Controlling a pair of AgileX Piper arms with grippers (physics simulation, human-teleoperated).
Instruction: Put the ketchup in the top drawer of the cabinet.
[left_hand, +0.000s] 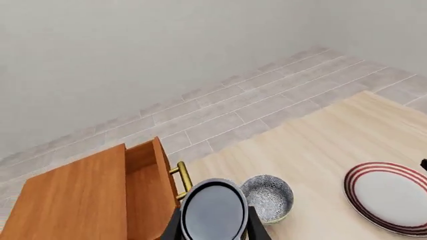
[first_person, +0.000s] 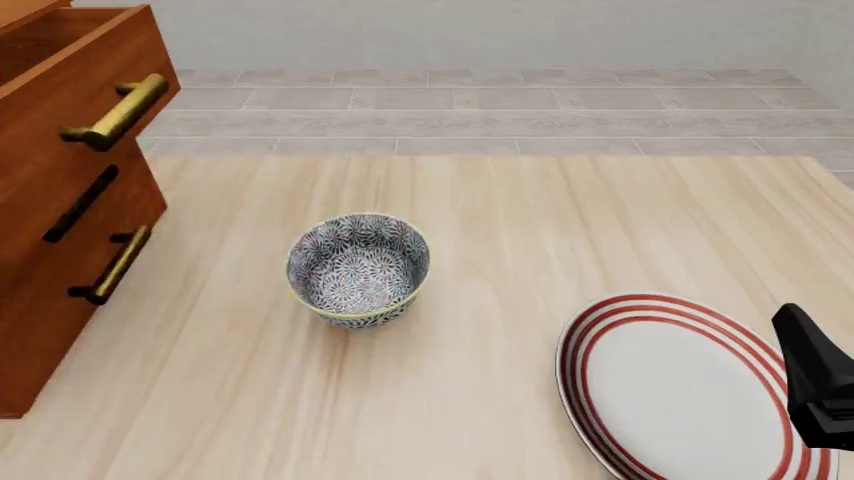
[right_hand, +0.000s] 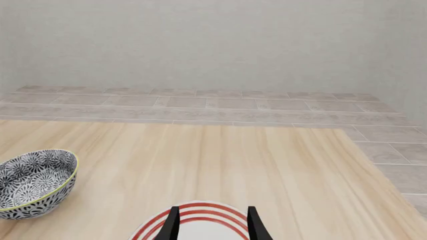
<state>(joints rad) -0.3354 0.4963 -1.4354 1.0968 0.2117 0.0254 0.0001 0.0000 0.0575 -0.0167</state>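
The ketchup (left_hand: 213, 211) shows only as a dark grey round top in the left wrist view; its red body is hidden. My left gripper (left_hand: 214, 229) is shut on it, one finger (left_hand: 172, 229) on each side. It hangs high, close to the brass handle (left_hand: 182, 179) of the top drawer (left_hand: 143, 192), which is pulled open from the cabinet (left_hand: 73, 200). In the front view the drawer (first_person: 80, 70) juts out at the upper left; the left gripper and ketchup are out of frame there. My right gripper (right_hand: 213, 227) is open and empty over the plate.
A grey patterned bowl (first_person: 358, 268) stands mid-table, near the cabinet (first_person: 54, 300). A red-ringed white plate (first_person: 681, 395) lies at the front right under the right gripper (first_person: 817, 385). Below the top drawer are a black handle (first_person: 80, 203) and a smaller brass handle (first_person: 114, 265).
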